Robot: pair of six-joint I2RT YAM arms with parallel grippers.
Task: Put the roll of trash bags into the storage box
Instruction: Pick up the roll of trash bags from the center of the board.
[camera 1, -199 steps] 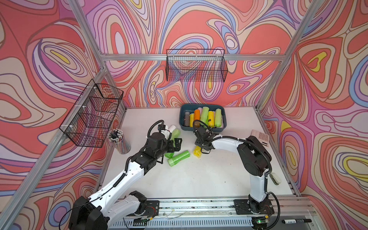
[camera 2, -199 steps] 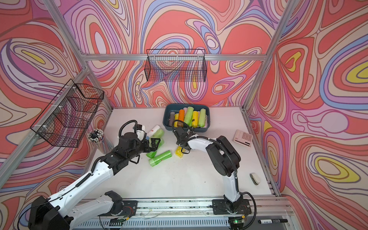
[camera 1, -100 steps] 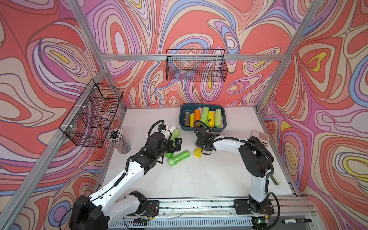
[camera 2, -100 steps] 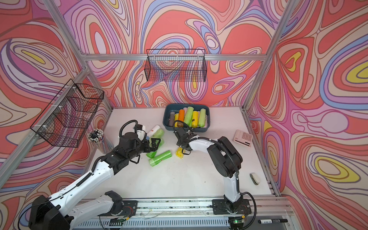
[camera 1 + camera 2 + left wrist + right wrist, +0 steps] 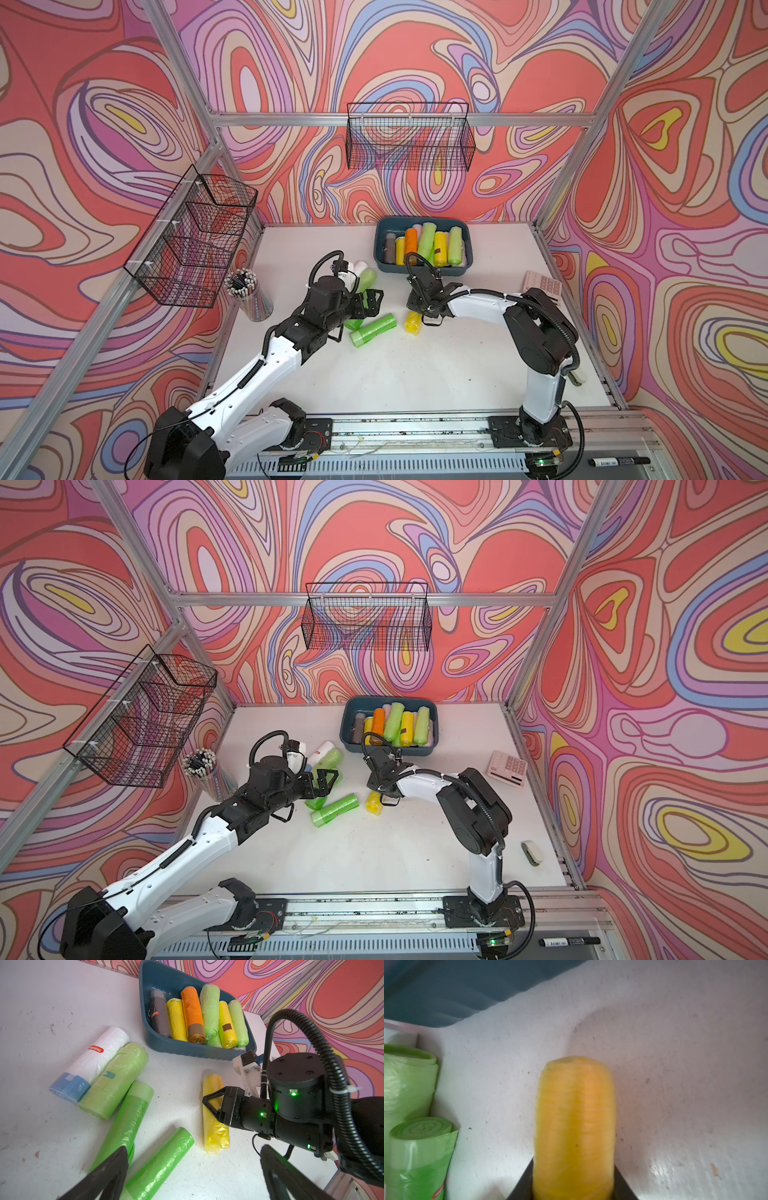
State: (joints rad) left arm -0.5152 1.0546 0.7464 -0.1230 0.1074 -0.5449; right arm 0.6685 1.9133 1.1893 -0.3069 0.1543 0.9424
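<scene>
Right gripper is clamped on the yellow trash bag roll, which lies on the table just short of the teal storage box. Left gripper is wide open near the green rolls.

Walls: swirling print in red, pink, lilac, blue, yellow, on three sides. Aluminium frame along corners and across back wall. Wire basket hung on back bar. Tiered wire basket on left wall. Desk white, scuffed, speckled. Slotted metal rail along front edge. Light even, soft.
</scene>
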